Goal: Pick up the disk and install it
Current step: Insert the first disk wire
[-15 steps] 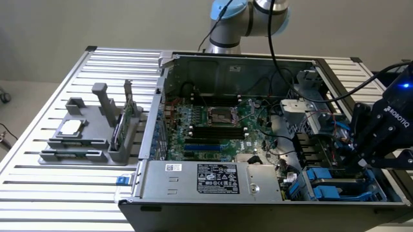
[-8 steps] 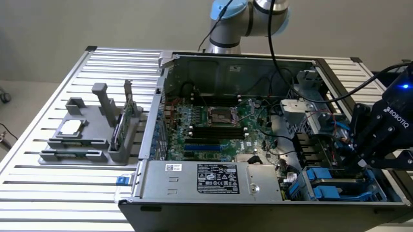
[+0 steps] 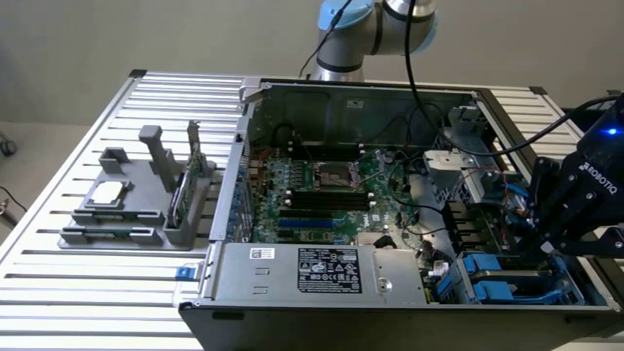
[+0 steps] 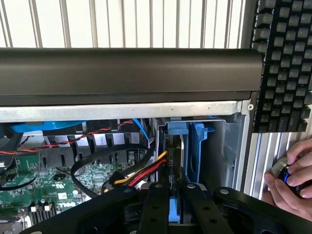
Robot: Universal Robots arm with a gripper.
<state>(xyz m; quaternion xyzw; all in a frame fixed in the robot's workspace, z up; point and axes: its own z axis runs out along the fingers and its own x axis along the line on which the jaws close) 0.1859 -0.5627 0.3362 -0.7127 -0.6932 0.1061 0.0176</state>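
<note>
On slatted metal table against plain wall we see open case — gripper low over drive bay at exterior view's right. Fingers nearly together around disk in blue frame. Hand beside case — we see it on a knob.

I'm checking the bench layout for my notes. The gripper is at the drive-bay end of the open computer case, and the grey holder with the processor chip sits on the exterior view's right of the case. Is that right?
Not quite: the grey holder with the processor chip sits on the exterior view's left of the computer case, as the exterior view shows. The gripper is at the case's drive-bay end, by the blue frames.
</note>
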